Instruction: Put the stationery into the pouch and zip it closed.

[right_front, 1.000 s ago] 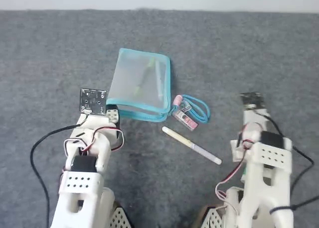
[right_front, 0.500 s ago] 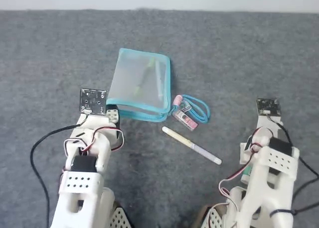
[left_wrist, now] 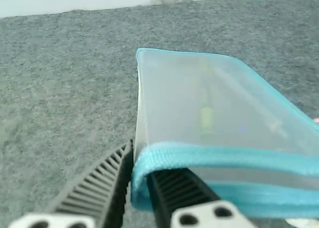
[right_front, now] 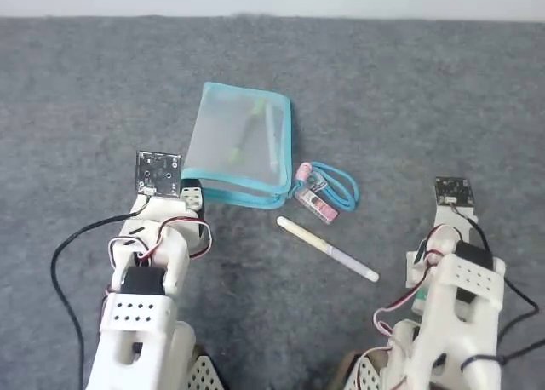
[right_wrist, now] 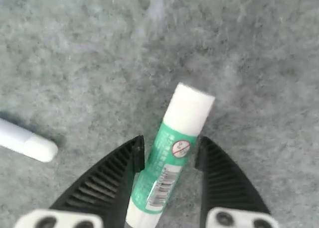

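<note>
A translucent pouch [right_front: 243, 143] with a turquoise zip edge lies flat mid-table, with something green inside it. My left gripper [left_wrist: 140, 188] is shut on the pouch's near corner [left_wrist: 144, 163]. In the high view that gripper [right_front: 194, 194] sits at the pouch's lower left corner. A white pen [right_front: 328, 248] lies slanted in front of the pouch. A green and white glue stick [right_wrist: 177, 138] lies on the cloth between the spread fingers of my open right gripper [right_wrist: 170, 141]. The pen's tip [right_wrist: 25, 141] shows off to one side.
A small pink item [right_front: 317, 204] on a blue cord [right_front: 339, 184] lies beside the pouch's right corner. Grey cloth [right_front: 409, 92] covers the table up to a pale wall at the back. The right arm [right_front: 456, 271] stands at the front right.
The right arm has swung to the right and drawn back a little toward the front edge. The left arm and the pouch have stayed still.
</note>
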Robot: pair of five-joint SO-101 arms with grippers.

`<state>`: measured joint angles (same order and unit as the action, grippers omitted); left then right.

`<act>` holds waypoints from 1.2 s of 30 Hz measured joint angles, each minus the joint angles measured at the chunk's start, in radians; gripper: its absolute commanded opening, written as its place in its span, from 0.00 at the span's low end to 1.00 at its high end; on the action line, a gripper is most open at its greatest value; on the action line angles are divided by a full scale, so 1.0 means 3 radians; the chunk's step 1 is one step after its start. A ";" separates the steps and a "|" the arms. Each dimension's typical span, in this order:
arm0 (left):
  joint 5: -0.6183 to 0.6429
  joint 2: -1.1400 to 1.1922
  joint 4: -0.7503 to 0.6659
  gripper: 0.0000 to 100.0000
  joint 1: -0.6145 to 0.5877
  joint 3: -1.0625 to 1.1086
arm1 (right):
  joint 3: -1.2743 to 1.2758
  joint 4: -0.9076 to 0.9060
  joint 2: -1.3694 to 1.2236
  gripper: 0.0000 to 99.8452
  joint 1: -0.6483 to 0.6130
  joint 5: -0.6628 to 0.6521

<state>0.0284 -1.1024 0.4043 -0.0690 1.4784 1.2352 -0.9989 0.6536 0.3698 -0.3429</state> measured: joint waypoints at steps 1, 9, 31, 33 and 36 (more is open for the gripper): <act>0.0000 0.0000 0.0000 0.01 0.0000 0.0000 | -0.0031 0.0000 -0.0113 0.14 0.0000 -0.0010; 0.0000 0.0000 0.0000 0.01 0.0000 0.0000 | -0.0496 0.0061 -0.0880 0.01 0.0041 -0.0026; 0.0000 0.0000 0.0000 0.01 0.0000 0.0000 | -0.2665 -0.0650 -0.1734 0.01 -0.1289 -0.0061; 0.0000 0.0000 0.0000 0.01 0.0000 0.0000 | -0.2793 -0.0655 -0.2015 0.03 -0.1432 -0.0205; 0.0000 0.0000 0.0000 0.01 0.0000 0.0000 | -0.2890 -0.0655 -0.2286 0.13 -0.1555 -0.0276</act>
<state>0.0284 -1.1024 0.4043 -0.0690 1.4784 0.3682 -1.1953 -0.0322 -0.0967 -0.4258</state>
